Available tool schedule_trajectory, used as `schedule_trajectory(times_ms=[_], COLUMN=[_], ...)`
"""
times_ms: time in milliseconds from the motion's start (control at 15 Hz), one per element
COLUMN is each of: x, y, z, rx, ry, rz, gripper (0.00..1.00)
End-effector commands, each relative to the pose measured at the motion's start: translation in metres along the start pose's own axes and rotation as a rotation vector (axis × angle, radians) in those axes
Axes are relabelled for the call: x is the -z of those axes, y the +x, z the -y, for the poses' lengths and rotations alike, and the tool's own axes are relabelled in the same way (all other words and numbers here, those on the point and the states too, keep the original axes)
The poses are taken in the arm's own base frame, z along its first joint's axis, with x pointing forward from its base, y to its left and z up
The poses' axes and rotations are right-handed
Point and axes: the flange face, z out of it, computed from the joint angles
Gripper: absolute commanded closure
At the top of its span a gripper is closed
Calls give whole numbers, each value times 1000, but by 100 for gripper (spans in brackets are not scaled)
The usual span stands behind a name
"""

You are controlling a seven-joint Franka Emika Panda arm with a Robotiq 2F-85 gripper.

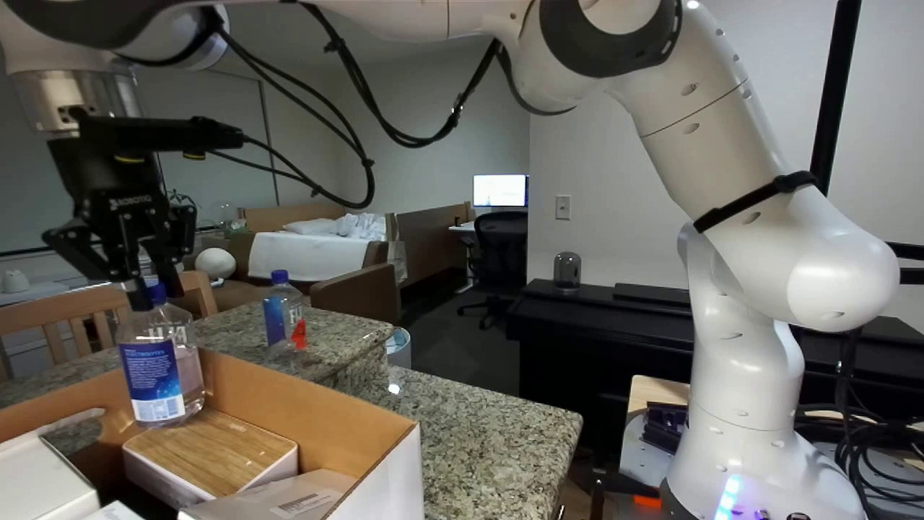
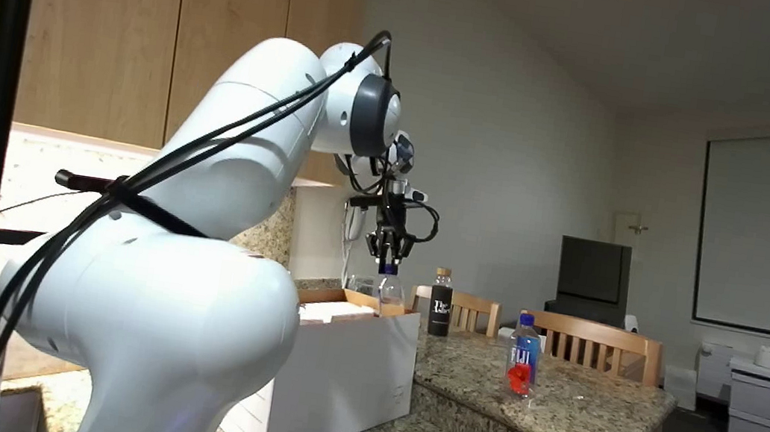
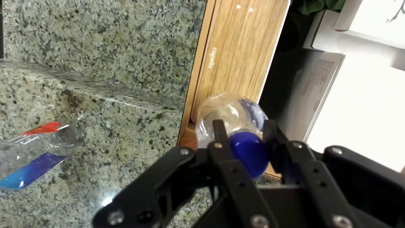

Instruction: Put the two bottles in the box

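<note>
The gripper (image 1: 157,292) is clamped on the cap (image 3: 249,152) of one bottle (image 1: 154,379), its lower part inside the box (image 1: 325,415); the second bottle (image 2: 524,350) stands on the worktop (image 2: 583,417). Both are probably light, slick and squeezable, so the stiff cap seems the best hold.

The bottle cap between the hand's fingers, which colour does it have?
Deep blue; the bottle cap shows best in the wrist view.

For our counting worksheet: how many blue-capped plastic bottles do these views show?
2. One blue-capped bottle is in the pincer, partly inside the cardboard box; the other, a FIJI bottle, stands on the granite counter. Others could be hidden deeper in the box.
</note>
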Motion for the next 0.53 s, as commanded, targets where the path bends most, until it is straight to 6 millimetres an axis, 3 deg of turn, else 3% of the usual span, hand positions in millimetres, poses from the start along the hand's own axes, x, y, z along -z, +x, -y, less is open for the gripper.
schedule_trajectory(times_ms=[0, 67, 133, 200, 467], x=[1, -4, -8, -12, -13], y=[9, 11, 11, 12, 11], z=[-1, -2, -3, -6, -19], rx=[0, -7, -15, -22, -54], ry=[-5, -4, -5, -6, -1], rz=[59, 86, 119, 154, 250], gripper=[85, 85, 53, 41, 16])
